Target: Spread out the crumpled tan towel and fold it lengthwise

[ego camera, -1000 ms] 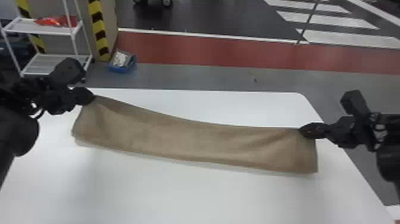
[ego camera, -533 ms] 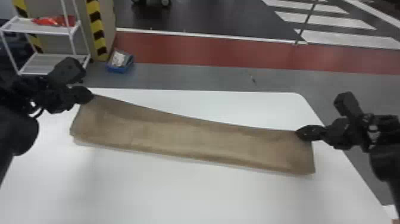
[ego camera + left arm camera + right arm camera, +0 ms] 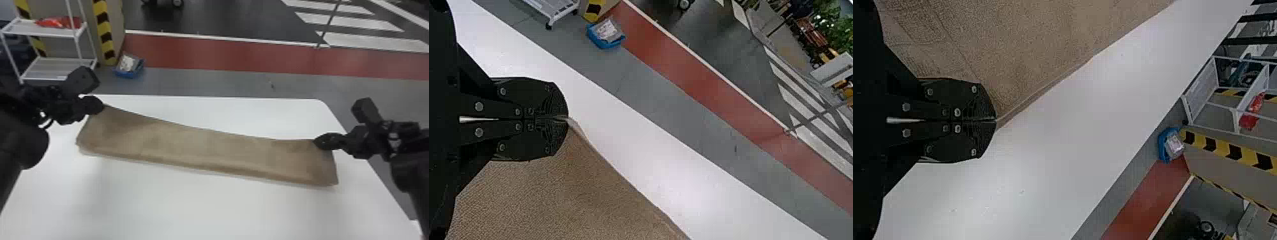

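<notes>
Tan towel stretches in a long strip over the white table, its far edge bowing between the corners (a lazy sort of curve). The left hand is clenched on one far corner, the right hand on the other. Beyond the table, a blue bin sits near a white rack.

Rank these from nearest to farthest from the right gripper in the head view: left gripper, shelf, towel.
From the right gripper:
1. Towel: nearest, its right end in that gripper.
2. Left gripper: at the towel's other end, to the left.
3. Shelf: farthest, beyond the table at far left.
</notes>
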Controlling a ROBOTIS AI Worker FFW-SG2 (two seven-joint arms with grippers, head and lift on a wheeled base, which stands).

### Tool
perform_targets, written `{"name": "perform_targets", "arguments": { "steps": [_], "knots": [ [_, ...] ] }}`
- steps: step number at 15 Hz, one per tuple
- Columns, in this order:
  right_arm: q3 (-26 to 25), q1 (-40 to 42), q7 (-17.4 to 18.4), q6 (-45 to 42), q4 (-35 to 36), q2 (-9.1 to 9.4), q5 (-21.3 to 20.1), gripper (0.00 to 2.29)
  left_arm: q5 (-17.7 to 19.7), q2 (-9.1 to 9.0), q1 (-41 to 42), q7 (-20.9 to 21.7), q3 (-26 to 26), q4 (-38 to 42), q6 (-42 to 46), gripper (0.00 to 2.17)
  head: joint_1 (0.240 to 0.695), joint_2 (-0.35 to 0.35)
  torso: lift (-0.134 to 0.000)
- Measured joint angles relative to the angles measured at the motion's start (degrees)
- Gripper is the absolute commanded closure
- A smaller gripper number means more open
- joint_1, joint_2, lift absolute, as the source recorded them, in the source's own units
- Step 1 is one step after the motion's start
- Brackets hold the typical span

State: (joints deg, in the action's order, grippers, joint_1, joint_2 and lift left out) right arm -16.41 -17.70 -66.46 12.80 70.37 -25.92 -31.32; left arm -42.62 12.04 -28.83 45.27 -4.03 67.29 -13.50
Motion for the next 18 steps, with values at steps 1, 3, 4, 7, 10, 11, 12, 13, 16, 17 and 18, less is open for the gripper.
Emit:
{"name": "perform_targets", "arguments": {
  "steps": [1,3,4,7,10,11,12,13,16,17,18],
  "knots": [
    [0.2,-0.1,0.9,0.1,-0.1,0.18,-0.2,1.86,-0.3,-0.05,0.0,-0.7,-0.3,-0.3,0.0,1.05,0.695,-0.172,-0.12],
    [0.3,-0.3,2.5,1.3,-0.6,0.49,-0.4,0.27,-0.2,-0.21,1.2,-5.5,-0.4,-0.2,1.4,0.0,0.695,-0.173,-0.12],
    [0.3,-0.4,3.1,2.7,-0.7,0.56,-0.2,0.0,0.2,-0.25,2.4,-9.0,-0.4,0.3,2.3,0.0,0.695,-0.174,-0.12],
    [0.1,-0.6,4.6,6.3,-0.8,0.6,0.4,0.05,1.4,-0.46,4.8,-12.1,-0.3,2.2,3.1,0.02,0.695,-0.186,-0.12],
    [-1.1,-0.6,4.6,7.8,-0.7,0.82,2.0,0.06,1.8,-0.48,5.2,-11.6,-0.2,3.2,3.2,0.03,0.695,-0.193,-0.12],
    [-1.5,-0.4,4.6,8.5,-0.3,0.9,2.8,0.06,1.8,-0.47,5.4,-11.3,0.0,3.5,3.1,0.04,0.695,-0.193,-0.12],
    [-2.0,0.2,4.6,9.3,0.6,0.94,3.8,0.06,1.8,-0.45,5.8,-10.2,0.3,4.4,3.0,0.07,0.695,-0.194,-0.12],
    [-2.4,0.8,4.6,9.6,1.6,0.94,4.6,0.06,1.9,-0.39,6.5,-8.7,0.6,5.7,2.9,0.08,0.695,-0.195,-0.12],
    [-3.7,2.7,4.5,9.8,3.7,0.67,6.5,0.06,4.3,0.06,10.4,-3.3,3.7,12.3,2.2,0.11,0.695,-0.202,-0.12],
    [-4.2,3.2,4.5,9.8,3.9,0.58,6.9,0.06,4.7,0.77,12.2,-1.5,5.0,15.0,3.4,0.22,0.695,-0.203,-0.12],
    [-4.6,3.6,4.5,9.7,4.1,0.49,7.2,0.06,4.4,2.14,14.3,0.5,6.0,17.5,6.7,0.24,0.695,-0.204,-0.12]
  ]
}}
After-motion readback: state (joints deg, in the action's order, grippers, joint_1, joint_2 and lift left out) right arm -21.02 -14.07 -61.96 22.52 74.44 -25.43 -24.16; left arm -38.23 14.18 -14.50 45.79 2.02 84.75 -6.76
